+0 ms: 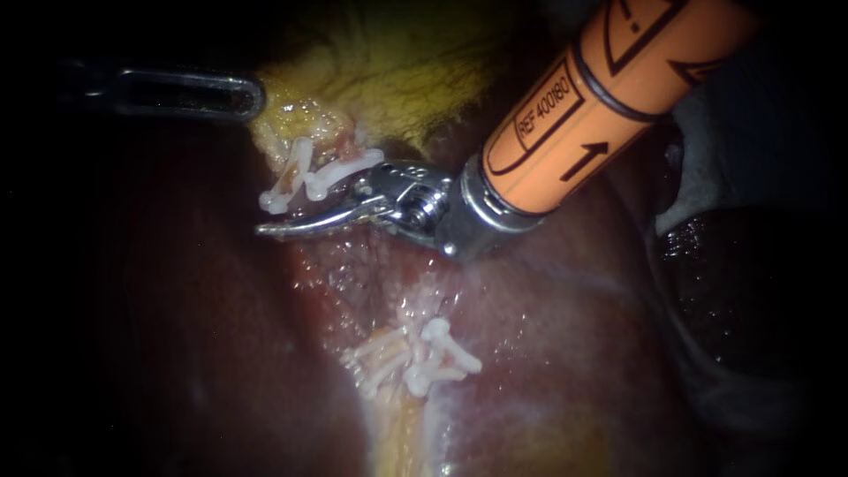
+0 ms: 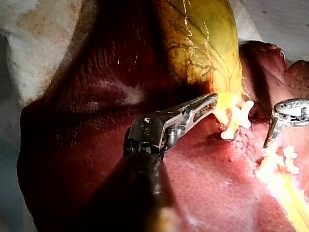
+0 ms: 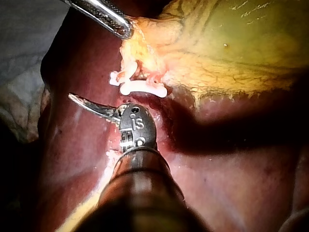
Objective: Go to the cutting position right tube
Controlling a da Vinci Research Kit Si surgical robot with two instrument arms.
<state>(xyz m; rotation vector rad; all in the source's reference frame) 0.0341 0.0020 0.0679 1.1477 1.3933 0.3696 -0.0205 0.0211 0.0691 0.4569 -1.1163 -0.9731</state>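
Just beside white knobbed clips (image 1: 305, 177), right instrument (image 1: 309, 218) tip: curved steel.

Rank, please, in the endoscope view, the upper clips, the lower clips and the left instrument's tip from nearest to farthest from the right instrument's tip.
1. Upper clips, just above the right instrument's tip.
2. Left instrument's tip, upper left.
3. Lower clips, below and right.

Upper clips (image 1: 309, 177) and lower clips (image 1: 424, 358) bound a seemingly clear gap.
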